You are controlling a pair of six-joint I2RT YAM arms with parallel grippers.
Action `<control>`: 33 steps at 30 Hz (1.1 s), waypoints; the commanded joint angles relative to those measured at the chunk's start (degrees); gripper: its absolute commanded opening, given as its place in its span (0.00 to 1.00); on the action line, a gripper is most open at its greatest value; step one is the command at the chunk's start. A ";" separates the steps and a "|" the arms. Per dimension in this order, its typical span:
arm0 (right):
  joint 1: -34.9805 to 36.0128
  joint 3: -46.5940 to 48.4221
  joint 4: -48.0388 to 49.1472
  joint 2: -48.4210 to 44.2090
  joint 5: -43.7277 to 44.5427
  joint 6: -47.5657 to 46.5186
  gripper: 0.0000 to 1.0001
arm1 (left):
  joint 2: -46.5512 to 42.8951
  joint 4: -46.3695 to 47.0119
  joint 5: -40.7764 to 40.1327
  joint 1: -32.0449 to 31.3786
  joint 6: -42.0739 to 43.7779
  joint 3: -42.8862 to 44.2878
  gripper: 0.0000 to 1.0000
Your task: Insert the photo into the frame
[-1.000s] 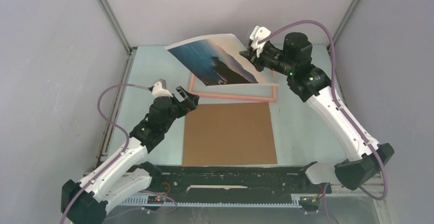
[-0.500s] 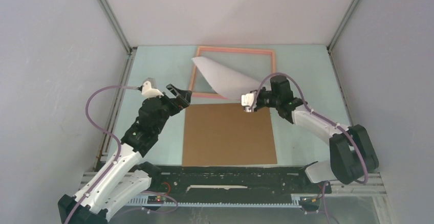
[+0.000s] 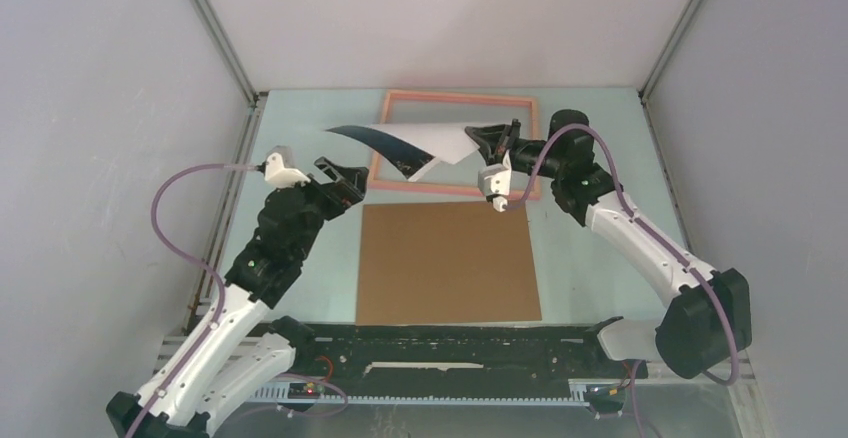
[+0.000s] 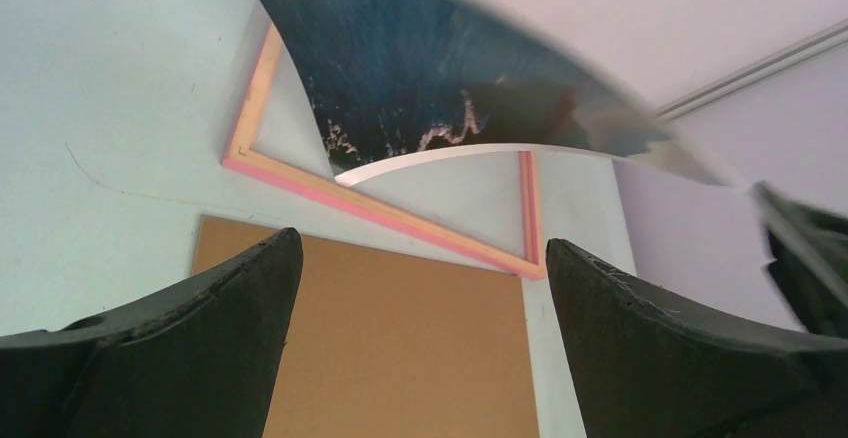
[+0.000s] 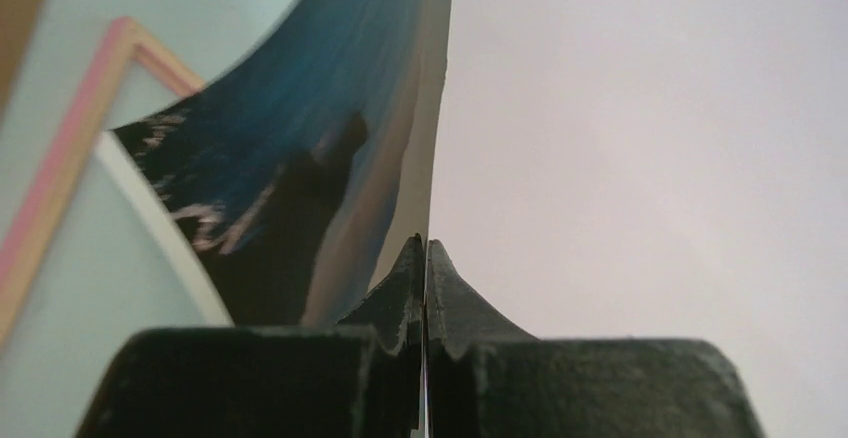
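The photo [image 3: 425, 146] is curled in the air above the frame, white back up, dark print showing at its left end. It also shows in the left wrist view [image 4: 420, 68] and the right wrist view [image 5: 330, 168]. My right gripper [image 3: 492, 141] is shut on the photo's right edge; in the right wrist view its tips [image 5: 424, 248] pinch the sheet. The salmon-pink frame [image 3: 455, 98] lies flat at the back of the table, also in the left wrist view [image 4: 400, 220]. My left gripper [image 3: 345, 180] is open and empty, left of the frame's near-left corner.
A plain brown backing board [image 3: 447, 261] lies flat just in front of the frame; it also shows in the left wrist view [image 4: 400, 348]. Grey walls close in the table on the left, back and right. A black rail [image 3: 450, 343] runs along the near edge.
My right gripper has swung the photo about and back over the frame; the sheet now curls with its white back up. My left arm has shifted slightly left, still open.
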 commanded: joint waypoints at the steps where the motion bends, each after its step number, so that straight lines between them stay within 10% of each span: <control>1: 0.27 -0.05 -14.29 -0.78 -4.78 -9.24 0.00 | -4.59 -1.11 -2.06 0.28 1.41 1.67 1.00; 16: 14.54 -11.97 -27.48 -13.56 8.09 -6.46 0.00 | -5.50 -20.05 1.50 0.69 3.56 12.32 1.00; 33: 12.47 -26.02 -21.24 -20.71 7.63 3.29 0.00 | 13.76 -1.55 21.24 6.74 2.41 2.86 1.00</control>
